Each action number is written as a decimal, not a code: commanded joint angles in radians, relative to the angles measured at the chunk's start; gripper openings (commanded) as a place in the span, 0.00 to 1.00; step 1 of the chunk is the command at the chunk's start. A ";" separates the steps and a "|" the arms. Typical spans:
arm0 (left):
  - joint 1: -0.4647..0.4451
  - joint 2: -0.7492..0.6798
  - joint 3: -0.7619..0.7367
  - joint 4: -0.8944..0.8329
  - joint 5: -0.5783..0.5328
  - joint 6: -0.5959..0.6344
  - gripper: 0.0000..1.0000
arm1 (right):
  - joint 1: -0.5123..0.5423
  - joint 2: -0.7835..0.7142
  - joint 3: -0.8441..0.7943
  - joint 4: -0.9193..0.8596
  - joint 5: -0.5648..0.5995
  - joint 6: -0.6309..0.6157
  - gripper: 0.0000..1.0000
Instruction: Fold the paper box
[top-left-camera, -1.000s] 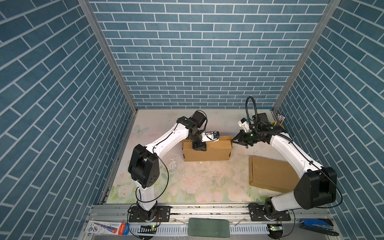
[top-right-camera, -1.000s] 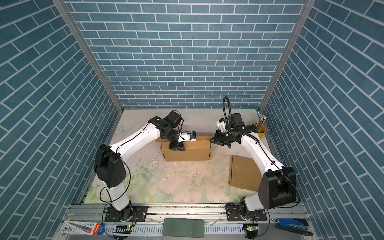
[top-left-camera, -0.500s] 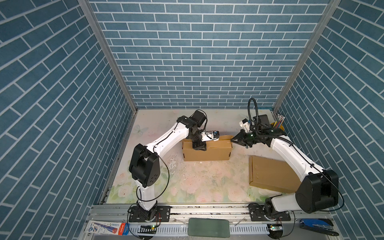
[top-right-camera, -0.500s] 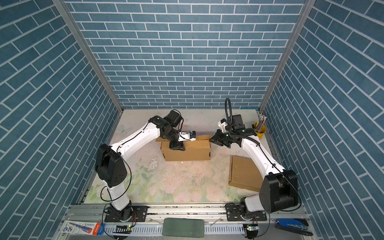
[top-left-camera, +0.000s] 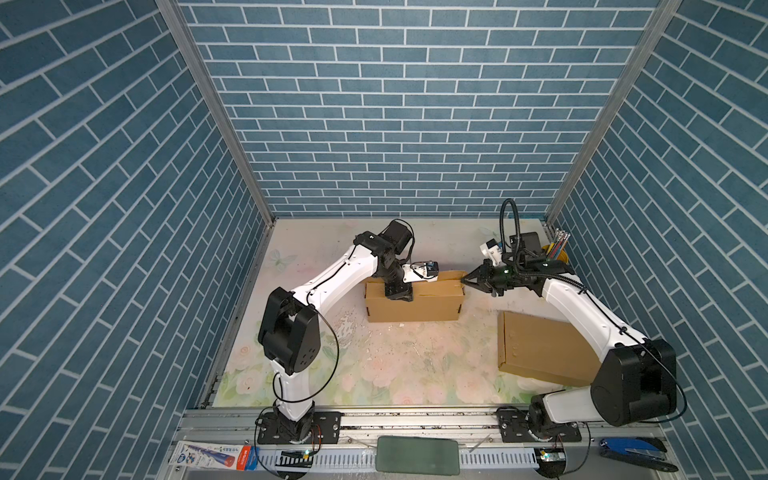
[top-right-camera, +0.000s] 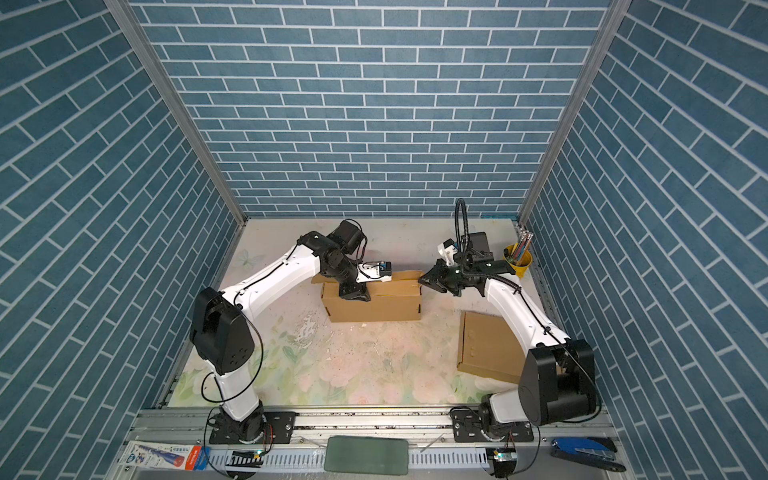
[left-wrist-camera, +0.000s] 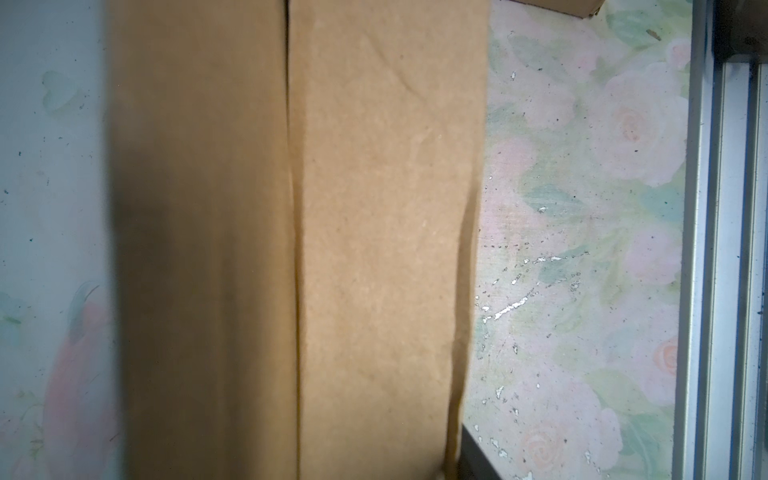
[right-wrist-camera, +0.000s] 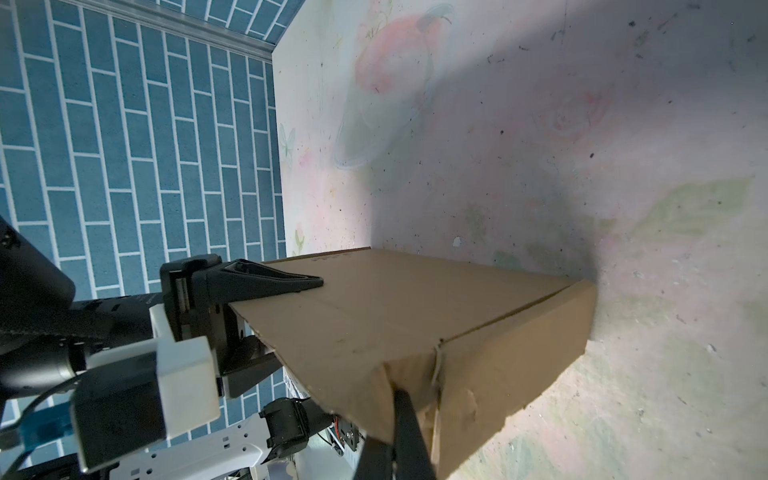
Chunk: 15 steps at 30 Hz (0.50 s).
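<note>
The brown paper box (top-left-camera: 415, 309) (top-right-camera: 374, 309) stands in the middle of the table, its top flaps folded down with a seam along the top (left-wrist-camera: 374, 249). My left gripper (top-left-camera: 399, 293) (top-right-camera: 354, 293) points down onto the box near its left end. Its jaws straddle the narrow top, and one finger (right-wrist-camera: 274, 282) lies against the far side. My right gripper (top-left-camera: 465, 281) (top-right-camera: 421, 281) is shut. Its tip (right-wrist-camera: 405, 432) touches the crumpled end flap at the right end of the box (right-wrist-camera: 415, 311).
A flat cardboard sheet (top-left-camera: 544, 349) (top-right-camera: 488, 349) lies at the right, under my right arm. A yellow cup of pencils (top-left-camera: 557, 253) stands at the back right corner. A green pad (top-left-camera: 417, 455), a blue stapler (top-left-camera: 631, 451) and a packet (top-left-camera: 212, 455) lie beyond the front rail.
My right arm has shifted slightly while its shut tip stays at the box's right end. The left gripper and the box have not visibly moved.
</note>
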 joint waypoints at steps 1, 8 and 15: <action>0.010 0.088 -0.049 -0.015 -0.035 -0.009 0.35 | 0.010 0.012 -0.030 -0.160 0.080 -0.090 0.00; 0.010 0.080 -0.049 -0.008 -0.044 -0.018 0.36 | 0.023 0.022 -0.039 -0.195 0.156 -0.122 0.00; 0.010 0.066 -0.050 0.007 -0.056 -0.027 0.40 | 0.061 0.018 -0.028 -0.221 0.291 -0.127 0.00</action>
